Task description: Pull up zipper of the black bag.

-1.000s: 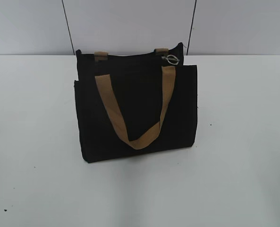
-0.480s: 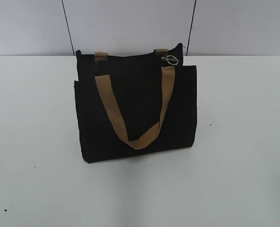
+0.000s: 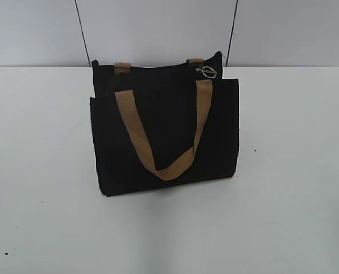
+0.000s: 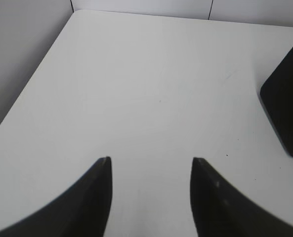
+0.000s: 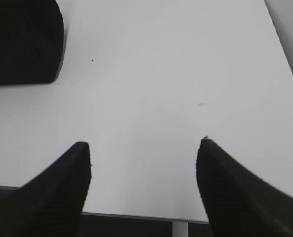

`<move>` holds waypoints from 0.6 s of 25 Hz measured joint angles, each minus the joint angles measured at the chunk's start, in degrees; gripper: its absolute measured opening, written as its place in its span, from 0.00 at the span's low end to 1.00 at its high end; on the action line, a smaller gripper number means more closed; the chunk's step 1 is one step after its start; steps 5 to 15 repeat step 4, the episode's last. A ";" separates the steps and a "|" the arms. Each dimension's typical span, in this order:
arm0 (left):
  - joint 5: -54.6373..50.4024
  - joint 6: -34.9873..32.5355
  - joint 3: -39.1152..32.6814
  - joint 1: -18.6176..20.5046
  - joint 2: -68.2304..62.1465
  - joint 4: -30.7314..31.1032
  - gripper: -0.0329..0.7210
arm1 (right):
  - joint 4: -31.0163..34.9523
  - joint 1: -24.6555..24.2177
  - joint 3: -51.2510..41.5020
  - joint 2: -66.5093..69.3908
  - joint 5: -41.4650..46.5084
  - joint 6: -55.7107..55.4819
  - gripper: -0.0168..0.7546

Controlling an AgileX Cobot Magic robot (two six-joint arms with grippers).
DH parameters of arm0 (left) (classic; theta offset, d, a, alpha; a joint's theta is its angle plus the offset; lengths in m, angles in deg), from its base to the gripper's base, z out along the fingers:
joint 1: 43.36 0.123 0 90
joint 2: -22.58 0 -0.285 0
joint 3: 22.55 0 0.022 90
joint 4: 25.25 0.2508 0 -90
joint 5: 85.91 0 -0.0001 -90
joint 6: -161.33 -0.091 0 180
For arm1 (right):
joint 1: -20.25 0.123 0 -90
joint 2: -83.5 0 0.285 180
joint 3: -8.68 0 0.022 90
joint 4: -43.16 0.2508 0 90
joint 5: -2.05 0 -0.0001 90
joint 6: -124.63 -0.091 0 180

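The black bag (image 3: 163,137) stands upright in the middle of the white table in the exterior view, a tan handle (image 3: 166,165) hanging over its front. The zipper's silver ring pull (image 3: 207,72) sits at the right end of the top edge. No arm shows in the exterior view. My left gripper (image 4: 150,160) is open and empty above bare table, with a corner of the bag (image 4: 287,106) at the right edge of its view. My right gripper (image 5: 145,144) is open and empty near the table's front edge, with the bag's corner (image 5: 22,39) at the top left of its view.
The white table (image 3: 295,171) stretches on both sides of the bag. A grey wall with two dark vertical seams (image 3: 82,34) stands behind it. The table's front edge (image 5: 136,216) shows below the right gripper.
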 joint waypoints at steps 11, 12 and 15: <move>0.00 0.00 0.00 0.00 0.00 0.00 0.54 | 0.00 0.00 0.00 0.00 0.00 0.00 0.69; 0.00 0.00 0.00 0.00 0.00 0.00 0.54 | 0.00 0.00 0.00 0.00 0.00 0.00 0.69; 0.00 0.00 0.00 0.00 0.00 0.00 0.54 | 0.00 0.00 0.00 0.00 0.00 0.00 0.69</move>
